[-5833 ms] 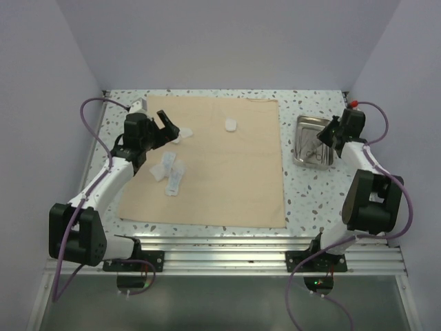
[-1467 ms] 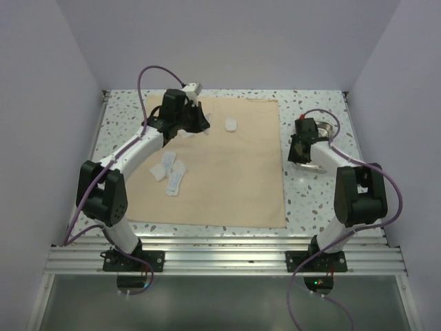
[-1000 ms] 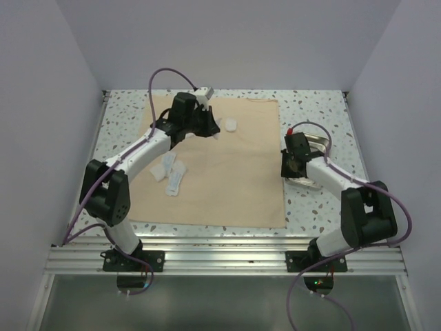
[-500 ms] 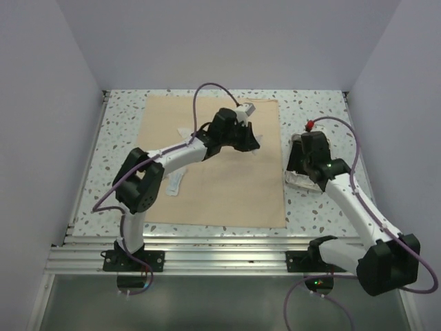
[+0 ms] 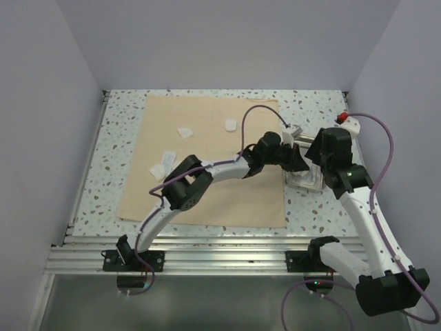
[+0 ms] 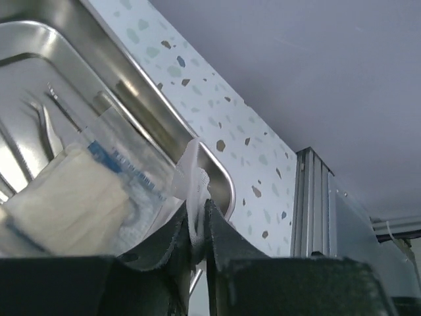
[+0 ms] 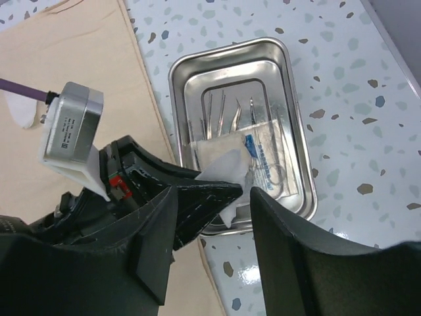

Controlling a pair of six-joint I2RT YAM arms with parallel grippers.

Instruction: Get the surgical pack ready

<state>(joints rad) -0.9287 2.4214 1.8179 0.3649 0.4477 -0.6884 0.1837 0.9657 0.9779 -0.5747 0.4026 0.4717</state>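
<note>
The beige cloth [image 5: 207, 165] lies flat on the table with several white gauze packets [image 5: 185, 131] on its back left part. My left arm reaches across it to the steel tray [image 7: 295, 138] [image 6: 141, 89] [image 5: 308, 182]. My left gripper [image 6: 196, 212] [image 7: 231, 189] [image 5: 297, 159] is shut on the edge of a white gauze packet [image 6: 192, 172] [image 7: 225, 168] over the tray's near rim. In the tray lie slim metal instruments [image 7: 227, 108] [image 6: 51, 125] and another gauze packet [image 7: 266, 155] [image 6: 66, 197]. My right gripper [image 7: 214, 197] [image 5: 315, 161] hovers open above them, holding nothing.
The tray sits on speckled tabletop just right of the cloth's right edge [image 7: 141, 66]. The table's right edge is close to the right of the tray, and the aluminium rail [image 6: 316, 191] is in front of it. Both arms crowd the same spot over the tray.
My left arm swung from the cloth's back left over to the tray, carrying a gauze packet. My right gripper opened and pulled up off the tray.
</note>
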